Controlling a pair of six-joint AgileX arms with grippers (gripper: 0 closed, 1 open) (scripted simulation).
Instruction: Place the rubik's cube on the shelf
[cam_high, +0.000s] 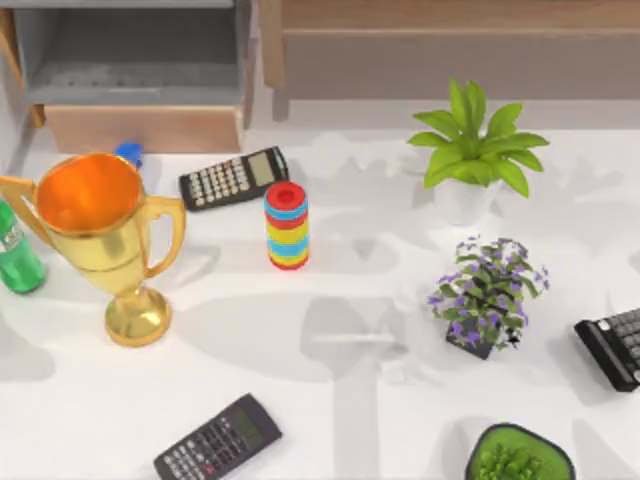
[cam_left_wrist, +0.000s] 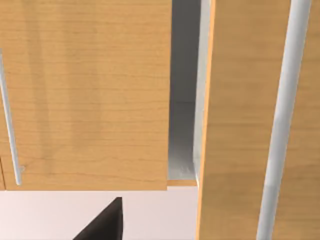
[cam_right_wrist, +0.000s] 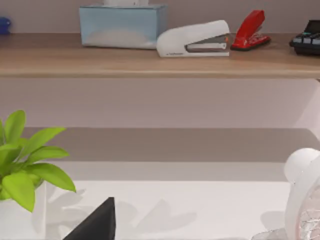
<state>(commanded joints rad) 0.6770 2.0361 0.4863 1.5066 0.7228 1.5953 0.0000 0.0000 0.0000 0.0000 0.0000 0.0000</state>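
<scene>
Shelf (cam_high: 450, 15) sat at the table's back right, its grey-brown panel below the board. In the right wrist view the shelf (cam_right_wrist: 150, 62) carried a pale blue tissue box (cam_right_wrist: 122, 25), a white stapler (cam_right_wrist: 195, 39) just beside it and a red stapler (cam_right_wrist: 250, 31) further along. Rubik's cube position: couldn't tell. Right gripper (cam_right_wrist: 97, 222) faced the shelf above the white table (cam_right_wrist: 200, 210), with the leafy plant (cam_right_wrist: 25, 170) near it; claw state: couldn't tell. Left gripper (cam_left_wrist: 102, 225) faced wooden cabinet doors (cam_left_wrist: 85, 95); claw state: couldn't tell. On the table (cam_high: 330, 400): gold trophy (cam_high: 100, 230) at left, ring stack (cam_high: 287, 225) upright near the middle, calculator (cam_high: 233, 178) just behind it.
</scene>
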